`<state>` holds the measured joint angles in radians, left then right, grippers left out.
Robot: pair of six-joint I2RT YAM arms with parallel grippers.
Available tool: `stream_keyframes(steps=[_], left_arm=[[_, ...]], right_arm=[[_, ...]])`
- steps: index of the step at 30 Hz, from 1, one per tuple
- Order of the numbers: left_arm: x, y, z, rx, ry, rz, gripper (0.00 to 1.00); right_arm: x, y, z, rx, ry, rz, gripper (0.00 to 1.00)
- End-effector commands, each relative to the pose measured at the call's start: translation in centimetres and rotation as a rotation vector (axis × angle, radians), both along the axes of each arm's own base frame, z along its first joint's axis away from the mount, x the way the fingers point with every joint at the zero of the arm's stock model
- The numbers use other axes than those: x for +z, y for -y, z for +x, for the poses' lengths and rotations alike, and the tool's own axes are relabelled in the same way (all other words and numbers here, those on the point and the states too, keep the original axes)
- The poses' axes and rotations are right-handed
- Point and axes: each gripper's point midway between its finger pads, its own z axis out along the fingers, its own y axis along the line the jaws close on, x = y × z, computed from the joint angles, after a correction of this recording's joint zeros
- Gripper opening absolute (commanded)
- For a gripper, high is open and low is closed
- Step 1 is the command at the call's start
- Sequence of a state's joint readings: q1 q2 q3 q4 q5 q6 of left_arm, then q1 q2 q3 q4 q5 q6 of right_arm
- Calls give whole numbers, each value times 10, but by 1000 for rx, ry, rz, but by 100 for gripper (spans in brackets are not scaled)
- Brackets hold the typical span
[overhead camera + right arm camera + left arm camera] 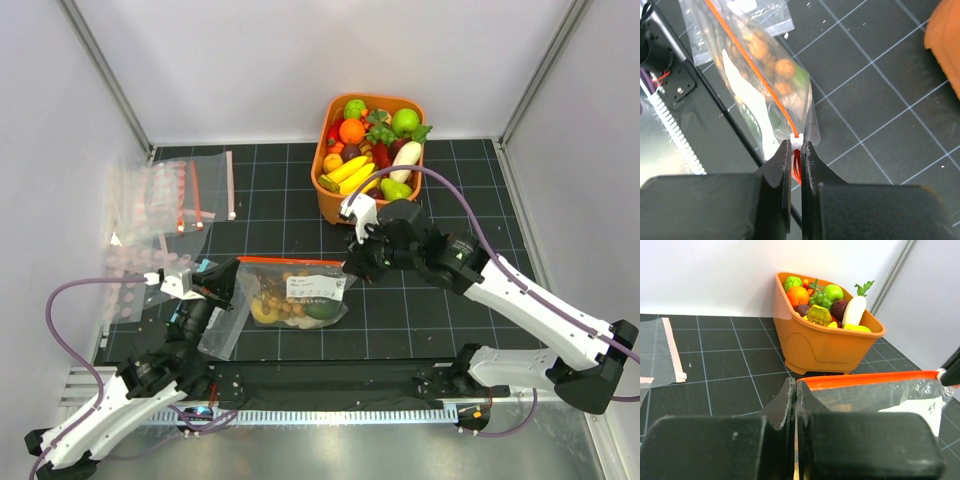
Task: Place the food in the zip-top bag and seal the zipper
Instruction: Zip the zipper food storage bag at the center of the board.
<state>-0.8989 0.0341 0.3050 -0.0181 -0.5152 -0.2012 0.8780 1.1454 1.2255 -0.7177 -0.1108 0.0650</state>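
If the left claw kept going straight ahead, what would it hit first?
Probably the orange basket, though depth is unclear; the left gripper is shut on the zip-top bag.

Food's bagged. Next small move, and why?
Probably the right gripper pulls the white slider the last bit away from the left gripper, which anchors the other end: the zipper reads as one line beyond the slider, two between the fingers.

Top camera looks down from six o'clock. Left wrist camera faces two o'clock, low; right faces ten, close. All share the zip-top bag (295,295).
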Motion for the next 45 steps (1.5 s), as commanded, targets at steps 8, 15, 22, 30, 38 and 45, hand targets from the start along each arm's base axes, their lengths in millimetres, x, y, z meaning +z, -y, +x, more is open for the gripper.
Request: stream_keyframes(steps=[8, 15, 22, 30, 38, 45], left_arm=[[36, -40, -2, 151, 66, -103, 0], [38, -39, -3, 142, 73, -107, 0], [38, -37, -3, 133, 74, -99, 0], [39, -24, 0, 98, 86, -74, 0], [29, -9, 18, 128, 54, -29, 0], [37, 20, 54, 191, -12, 55, 0]], right_arm=[[-5, 20, -22, 14, -56, -54, 1], [-13, 35, -19, -47, -73, -137, 1], [-5, 48, -23, -61, -36, -128, 1], [14, 46, -8, -131, 49, -52, 1], [22, 26, 45, -295, 174, 27, 1], [24, 45, 90, -472, 223, 90, 1]])
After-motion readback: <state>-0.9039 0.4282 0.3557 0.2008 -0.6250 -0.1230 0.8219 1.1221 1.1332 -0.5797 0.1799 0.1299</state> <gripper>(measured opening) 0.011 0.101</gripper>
